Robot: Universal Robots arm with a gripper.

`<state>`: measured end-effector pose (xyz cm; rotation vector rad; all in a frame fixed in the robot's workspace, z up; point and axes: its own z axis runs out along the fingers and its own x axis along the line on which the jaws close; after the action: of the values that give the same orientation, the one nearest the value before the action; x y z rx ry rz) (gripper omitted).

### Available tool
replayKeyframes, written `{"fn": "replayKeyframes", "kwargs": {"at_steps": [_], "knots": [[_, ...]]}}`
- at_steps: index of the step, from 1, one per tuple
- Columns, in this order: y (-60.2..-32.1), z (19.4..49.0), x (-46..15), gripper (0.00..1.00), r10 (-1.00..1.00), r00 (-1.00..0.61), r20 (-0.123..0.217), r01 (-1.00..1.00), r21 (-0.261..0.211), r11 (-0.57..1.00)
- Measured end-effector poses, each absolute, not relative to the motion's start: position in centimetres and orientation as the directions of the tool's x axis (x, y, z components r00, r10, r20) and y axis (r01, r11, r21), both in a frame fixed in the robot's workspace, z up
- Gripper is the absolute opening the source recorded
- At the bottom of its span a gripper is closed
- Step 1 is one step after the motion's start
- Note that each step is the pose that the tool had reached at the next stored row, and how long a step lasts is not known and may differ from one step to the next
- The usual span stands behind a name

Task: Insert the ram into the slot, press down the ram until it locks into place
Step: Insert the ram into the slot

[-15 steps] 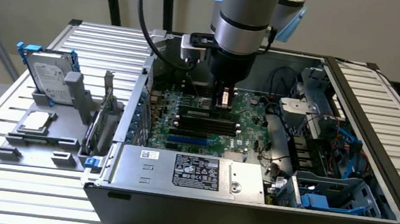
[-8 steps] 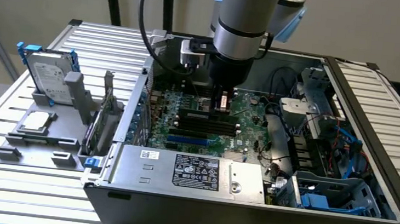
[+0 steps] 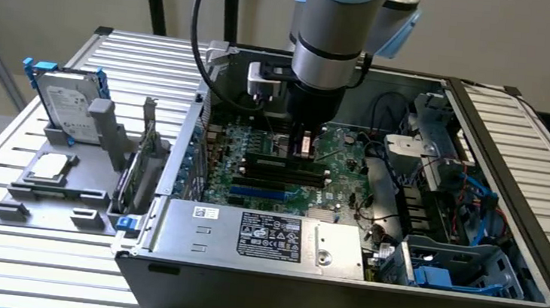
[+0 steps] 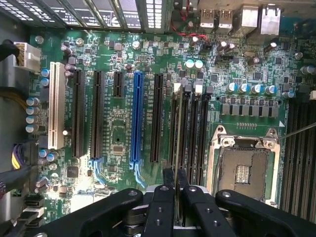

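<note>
A slatted bench (image 3: 3,249) carries an open computer case (image 3: 242,287) that lies on its side, and a grey arm (image 3: 338,24) reaches down into it from above. The green motherboard (image 4: 118,148) covers the bottom of the case. On the exterior view's left, outside the case, a hard drive (image 3: 65,104) stands in a grey holder on the bench.

In the middle of the motherboard is a group of long black sockets, side by side, and near them is a blue slot (image 4: 137,118). The jaws hang just over this group. They are clamped on the ram (image 4: 176,195), which the wrist view shows as a thin edge between the two black fingers (image 4: 160,212). This edge runs in line with one slot (image 4: 178,128) of the group. I cannot tell if the ram already touches it. I judge that it is not yet locked.

Several things could go wrong from here. The sockets lie very close together, so a small error to the side would put the ram on a wall between two of them. If the ram is tilted along its length, one end goes in first and the board can jam or bend. If the white clips (image 4: 177,87) at the ends are not open, pressing will not lock it. With a hard push the thin ram may also slide up between the jaws.
</note>
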<state>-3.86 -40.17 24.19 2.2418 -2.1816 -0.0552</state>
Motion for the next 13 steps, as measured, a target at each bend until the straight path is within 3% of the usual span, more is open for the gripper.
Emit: {"fn": "replayKeyframes", "kwargs": {"at_steps": [13], "knots": [[-40.07,23.77,-3.57,0.13,-1.000,0.027,-0.016,-0.999,0.034,-0.027]]}}
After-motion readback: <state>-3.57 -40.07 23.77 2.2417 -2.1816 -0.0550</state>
